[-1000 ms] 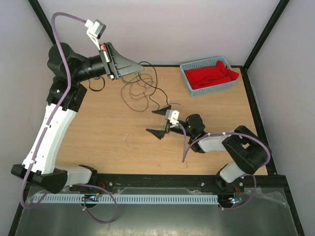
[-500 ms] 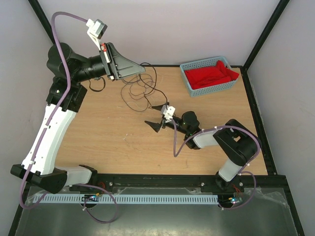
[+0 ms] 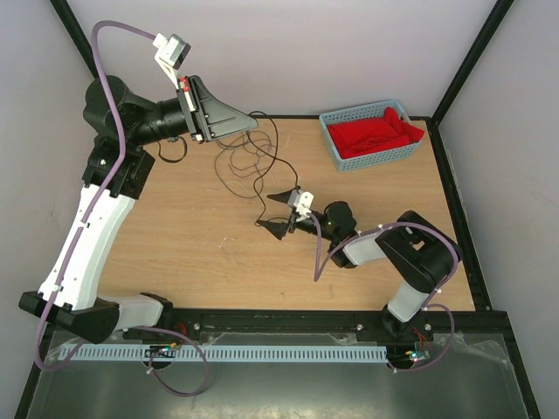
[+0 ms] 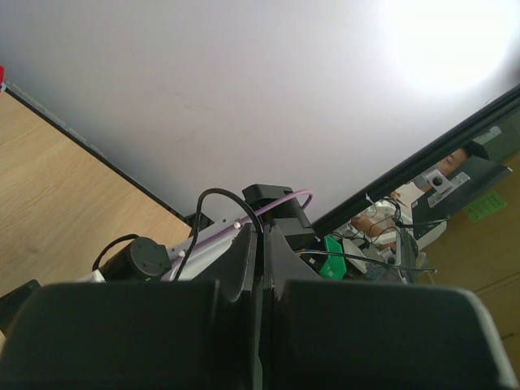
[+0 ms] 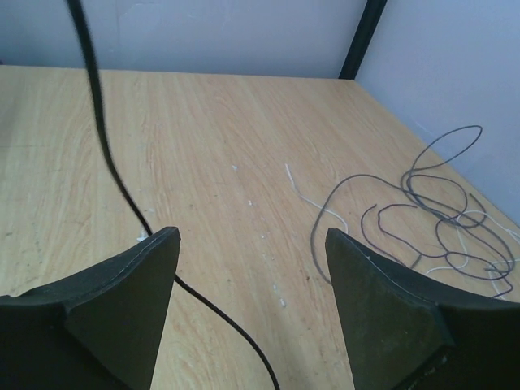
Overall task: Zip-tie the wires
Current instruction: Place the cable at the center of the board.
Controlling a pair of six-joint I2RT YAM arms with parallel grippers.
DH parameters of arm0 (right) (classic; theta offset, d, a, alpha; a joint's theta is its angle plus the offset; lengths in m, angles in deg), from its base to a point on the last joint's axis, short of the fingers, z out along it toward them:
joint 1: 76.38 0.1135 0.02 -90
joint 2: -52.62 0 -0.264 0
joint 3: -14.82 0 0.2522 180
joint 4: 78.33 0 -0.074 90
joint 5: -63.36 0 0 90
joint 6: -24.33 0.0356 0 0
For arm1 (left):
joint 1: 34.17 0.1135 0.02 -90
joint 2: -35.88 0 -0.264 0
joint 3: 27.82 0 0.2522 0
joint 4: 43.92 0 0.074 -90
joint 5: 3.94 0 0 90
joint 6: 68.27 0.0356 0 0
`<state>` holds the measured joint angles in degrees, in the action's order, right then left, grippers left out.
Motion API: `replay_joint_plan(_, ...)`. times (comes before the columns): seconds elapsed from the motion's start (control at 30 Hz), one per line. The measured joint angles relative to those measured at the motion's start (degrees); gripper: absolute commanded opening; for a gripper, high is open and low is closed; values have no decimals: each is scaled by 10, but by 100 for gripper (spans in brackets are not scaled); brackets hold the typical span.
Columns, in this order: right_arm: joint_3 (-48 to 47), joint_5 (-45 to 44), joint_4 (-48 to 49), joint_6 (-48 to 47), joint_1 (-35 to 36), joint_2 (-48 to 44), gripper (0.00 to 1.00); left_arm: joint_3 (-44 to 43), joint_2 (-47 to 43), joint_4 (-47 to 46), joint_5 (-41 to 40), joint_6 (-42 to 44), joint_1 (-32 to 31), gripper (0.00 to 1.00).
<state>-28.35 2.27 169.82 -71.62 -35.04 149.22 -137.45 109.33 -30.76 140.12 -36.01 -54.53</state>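
Above the table's far left corner, the left gripper (image 3: 251,123) hangs raised, its dark wedge-shaped fingers (image 4: 244,260) pressed together on the wires (image 3: 249,166). These thin black strands droop from its tip through the air above the pale wood-grain table (image 3: 183,236). Lower down, near the middle, the right gripper (image 3: 269,213) stands spread wide, gripping nothing; one dark strand runs down between its matte triangular fingers (image 5: 130,301), close beside the left one. Ahead of it a thin, pale, slightly bent strip, apparently the zip tie (image 5: 302,197), lies flat on the wood just beside the grey wire loops.
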Motion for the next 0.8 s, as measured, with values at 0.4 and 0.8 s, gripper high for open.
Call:
replay_joint_plan(0.4,64,-3,-17,-30,0,-40,90,0,1,0,0,0,0,0)
replay_joint_plan(0.8,48,2,-149,-123,0,-88,95,0,1,0,0,-3,-9,0)
